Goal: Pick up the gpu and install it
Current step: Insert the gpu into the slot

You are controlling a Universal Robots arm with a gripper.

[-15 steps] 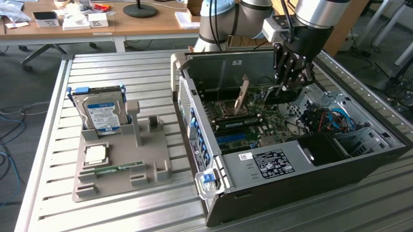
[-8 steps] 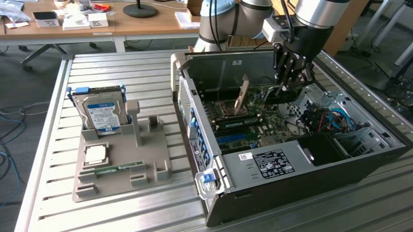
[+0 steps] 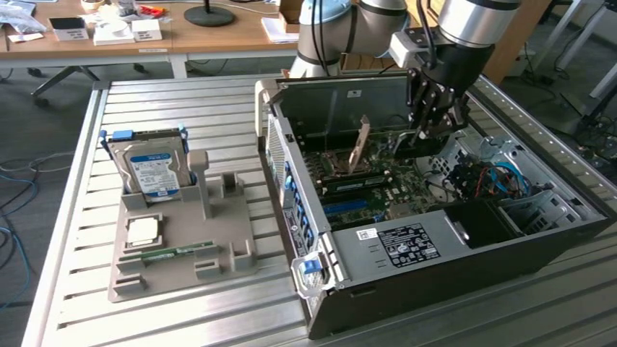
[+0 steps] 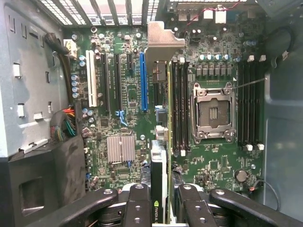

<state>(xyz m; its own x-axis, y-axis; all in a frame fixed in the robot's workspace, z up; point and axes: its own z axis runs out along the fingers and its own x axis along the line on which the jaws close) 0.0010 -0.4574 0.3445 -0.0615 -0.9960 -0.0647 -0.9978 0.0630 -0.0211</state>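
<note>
While the arm's black gripper (image 3: 425, 141) reaches down into the open black computer case (image 3: 540, 246) on the slatted metal bench (image 3: 173, 318), the exterior view shows the thin, flat gpu (image 3: 362, 142), tan-brown face outward. It stands upright over the green motherboard, at the gripper's 9 o'clock. Farther out at 9 o'clock, well apart from the case, a grey plastic fixture (image 3: 144, 282) carries a silver hard drive (image 3: 154, 170).

Wrist view: the gpu appears edge-on, and the jaws are closed partway, clamping its near end between the black fingers (image 4: 137, 205). The card runs just beside the long blue slot (image 4: 143, 80), between that slot and the black memory slots (image 4: 179, 104). Its grey metal bracket (image 4: 163, 42) lies by the rear grille.

Seating judged under way. To do it well, hold the card plumb and parallel to its slot. Let the bracket meet the rear opening squarely, and press evenly, since a tilted edge could bind or foul the memory slots.
</note>
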